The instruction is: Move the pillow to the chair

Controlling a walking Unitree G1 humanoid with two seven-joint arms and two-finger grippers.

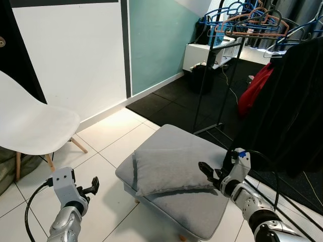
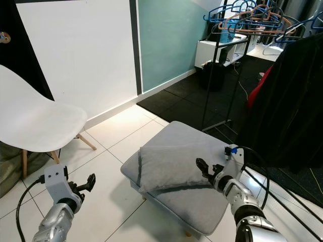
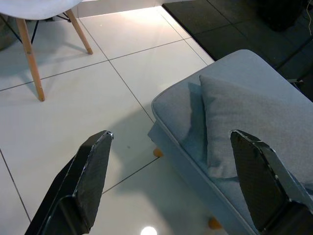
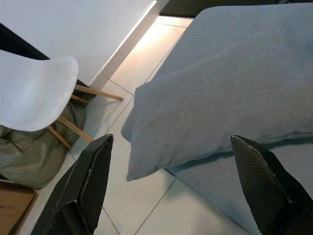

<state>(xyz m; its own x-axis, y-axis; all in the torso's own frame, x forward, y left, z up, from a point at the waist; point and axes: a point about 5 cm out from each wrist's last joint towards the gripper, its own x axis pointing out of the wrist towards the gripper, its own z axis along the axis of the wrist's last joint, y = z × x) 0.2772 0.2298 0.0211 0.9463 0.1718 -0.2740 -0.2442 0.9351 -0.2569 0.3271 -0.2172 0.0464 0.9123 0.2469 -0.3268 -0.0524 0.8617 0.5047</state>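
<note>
A grey pillow (image 1: 169,169) lies flat on a grey ottoman (image 1: 174,136) in front of me. To the left stands a white shell chair (image 1: 30,121) on wooden legs, its seat bare. My right gripper (image 1: 207,171) is open, well above the ottoman at the pillow's right edge. In the right wrist view the pillow (image 4: 220,103) stretches between the spread fingers (image 4: 93,171). My left gripper (image 1: 93,185) is open over the floor tiles, left of the ottoman and clear of it. The left wrist view looks at the pillow's (image 3: 254,117) near corner.
A clothes rack with hangers (image 1: 242,20) stands behind the ottoman, with a black garment (image 1: 287,101) and a red one (image 1: 255,88) hanging at the right. An olive bag (image 4: 29,156) lies under the chair. White tiles (image 1: 111,146) lie between chair and ottoman.
</note>
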